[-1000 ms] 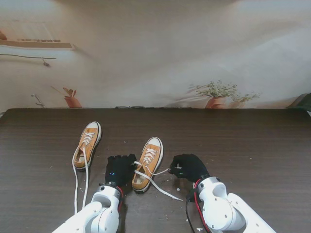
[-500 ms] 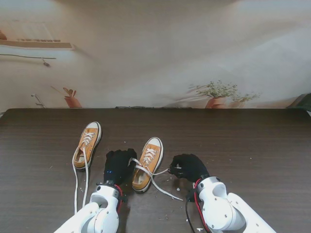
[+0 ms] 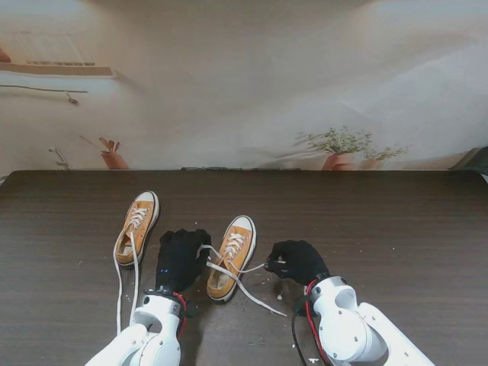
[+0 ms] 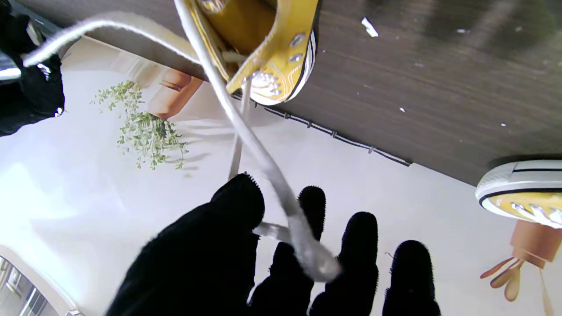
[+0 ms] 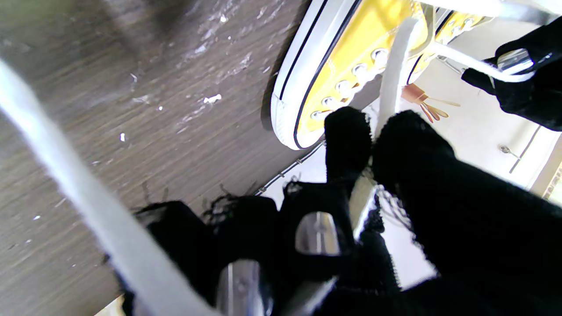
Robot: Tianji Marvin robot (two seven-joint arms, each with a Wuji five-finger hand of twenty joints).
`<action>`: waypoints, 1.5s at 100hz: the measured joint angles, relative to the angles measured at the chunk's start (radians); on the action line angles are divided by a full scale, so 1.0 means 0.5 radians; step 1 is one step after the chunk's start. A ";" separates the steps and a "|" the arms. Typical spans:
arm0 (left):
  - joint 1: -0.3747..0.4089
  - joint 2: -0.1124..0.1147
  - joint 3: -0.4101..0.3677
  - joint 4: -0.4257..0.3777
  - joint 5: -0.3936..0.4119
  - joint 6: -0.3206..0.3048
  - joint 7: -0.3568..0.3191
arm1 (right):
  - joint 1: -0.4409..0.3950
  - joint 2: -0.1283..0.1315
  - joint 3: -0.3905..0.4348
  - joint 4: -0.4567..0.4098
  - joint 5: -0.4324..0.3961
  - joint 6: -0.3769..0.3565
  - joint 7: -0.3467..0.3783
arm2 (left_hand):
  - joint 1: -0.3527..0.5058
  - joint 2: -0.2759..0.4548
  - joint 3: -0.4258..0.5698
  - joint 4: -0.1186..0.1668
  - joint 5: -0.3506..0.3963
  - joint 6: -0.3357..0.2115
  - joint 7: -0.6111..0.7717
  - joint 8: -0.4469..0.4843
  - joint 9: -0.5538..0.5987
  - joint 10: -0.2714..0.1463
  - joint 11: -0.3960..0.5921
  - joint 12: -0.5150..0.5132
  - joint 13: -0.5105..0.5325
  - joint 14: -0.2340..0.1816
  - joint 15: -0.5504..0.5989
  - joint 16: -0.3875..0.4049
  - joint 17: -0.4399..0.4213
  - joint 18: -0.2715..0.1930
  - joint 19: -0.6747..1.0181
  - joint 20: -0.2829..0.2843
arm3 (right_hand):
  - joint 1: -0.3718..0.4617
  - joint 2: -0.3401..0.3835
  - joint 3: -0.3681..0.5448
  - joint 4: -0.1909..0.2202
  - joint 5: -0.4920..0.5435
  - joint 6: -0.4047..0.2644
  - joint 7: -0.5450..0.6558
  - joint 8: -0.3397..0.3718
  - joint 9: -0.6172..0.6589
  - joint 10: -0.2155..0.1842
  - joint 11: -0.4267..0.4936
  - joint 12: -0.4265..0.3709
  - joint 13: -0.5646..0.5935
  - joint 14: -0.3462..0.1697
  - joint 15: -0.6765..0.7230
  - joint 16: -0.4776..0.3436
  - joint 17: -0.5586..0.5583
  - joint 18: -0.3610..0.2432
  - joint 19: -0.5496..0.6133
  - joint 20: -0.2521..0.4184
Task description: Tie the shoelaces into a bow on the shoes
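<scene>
White lace (image 4: 246, 131) runs between the left hand's (image 3: 181, 259) pinching fingers (image 4: 237, 206); right hand (image 3: 296, 261) pinches another lace (image 5: 393, 79).

Left hand (image 3: 181, 258) raised, fingers (image 4: 360, 245) extended and slightly spread, thumb alongside. Right hand (image 3: 296, 261) low, thumb and index pinched, other fingers curled.
</scene>
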 measured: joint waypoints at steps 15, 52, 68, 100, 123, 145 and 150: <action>0.034 0.000 -0.041 -0.036 0.015 -0.010 0.022 | -0.007 0.000 0.005 -0.015 -0.001 -0.002 0.003 | 0.000 0.000 0.000 0.000 -0.003 0.000 0.000 0.017 0.000 0.000 0.000 0.015 0.004 0.000 0.014 0.000 0.004 0.000 0.000 0.000 | 0.000 0.000 0.000 0.000 0.000 0.000 0.000 0.000 0.000 0.000 0.000 0.000 0.000 0.000 0.000 0.000 0.000 0.000 0.000 -0.002; 0.106 0.015 -0.128 -0.141 0.096 -0.030 0.024 | -0.016 0.002 0.015 -0.036 -0.012 0.000 0.007 | 0.046 0.028 -0.109 0.018 -0.028 0.000 0.000 0.028 0.000 0.000 0.000 0.021 0.004 -0.002 0.037 0.000 0.004 0.000 0.000 0.018 | 0.000 0.000 0.000 0.000 0.000 0.000 0.000 0.000 0.000 0.000 0.000 0.000 0.000 0.000 0.000 -0.001 0.000 0.000 0.000 -0.024; 0.132 0.017 -0.161 -0.182 0.111 -0.041 0.037 | -0.018 0.002 0.015 -0.038 -0.013 0.002 0.008 | 0.064 0.031 -0.140 0.018 -0.028 0.000 0.000 0.041 0.000 0.000 0.000 0.021 0.004 -0.002 0.037 0.000 0.004 0.001 0.000 0.020 | 0.000 0.000 -0.002 0.000 0.000 0.000 0.000 0.000 0.000 0.000 0.000 0.000 0.000 0.000 0.000 -0.001 0.001 0.000 0.000 -0.024; 0.199 0.004 -0.239 -0.235 0.078 -0.054 0.123 | -0.020 0.004 0.015 -0.042 -0.014 0.009 0.020 | 0.064 0.031 -0.149 0.018 -0.023 0.000 -0.002 0.045 0.136 0.029 -0.069 -0.008 0.154 0.033 0.046 0.000 0.051 0.001 -0.007 0.020 | 0.000 0.002 -0.002 0.000 0.000 0.000 0.000 0.000 0.000 0.000 0.000 0.000 0.000 0.000 0.000 -0.002 0.001 0.000 0.000 -0.026; 0.196 -0.050 -0.261 -0.205 -0.111 -0.104 0.324 | -0.015 0.010 0.000 -0.043 -0.022 0.021 0.036 | 0.043 -0.001 -0.048 0.014 -0.020 0.006 0.001 0.045 0.342 0.104 -0.074 -0.096 0.389 0.107 0.033 -0.022 0.201 0.076 -0.008 0.000 | 0.000 0.003 -0.002 0.000 0.000 0.000 0.000 0.000 0.000 0.000 0.000 0.000 0.000 0.000 0.000 -0.002 0.001 0.000 0.000 -0.026; 0.091 -0.124 -0.188 -0.071 -0.432 -0.202 0.497 | -0.001 0.012 -0.027 -0.042 -0.028 0.038 0.042 | 0.256 0.077 -0.277 -0.004 -0.142 0.229 0.102 0.093 0.552 0.119 0.238 -0.110 0.694 0.135 0.204 -0.049 0.404 0.155 0.164 0.027 | 0.000 0.010 -0.002 0.000 -0.001 0.000 0.000 0.000 0.000 0.000 0.000 0.000 0.000 0.000 0.000 -0.019 0.001 0.000 0.000 -0.027; 0.050 -0.146 -0.158 -0.011 -0.503 -0.252 0.541 | 0.002 0.012 -0.033 -0.041 -0.028 0.042 0.042 | 0.292 0.096 -0.325 -0.004 -0.155 0.250 0.113 0.095 0.601 0.104 0.323 -0.080 0.752 0.120 0.262 -0.049 0.445 0.181 0.248 0.069 | 0.000 0.011 -0.002 0.000 -0.001 0.000 0.000 0.000 0.000 0.000 0.000 0.000 0.000 0.000 0.000 -0.019 0.001 0.000 0.000 -0.027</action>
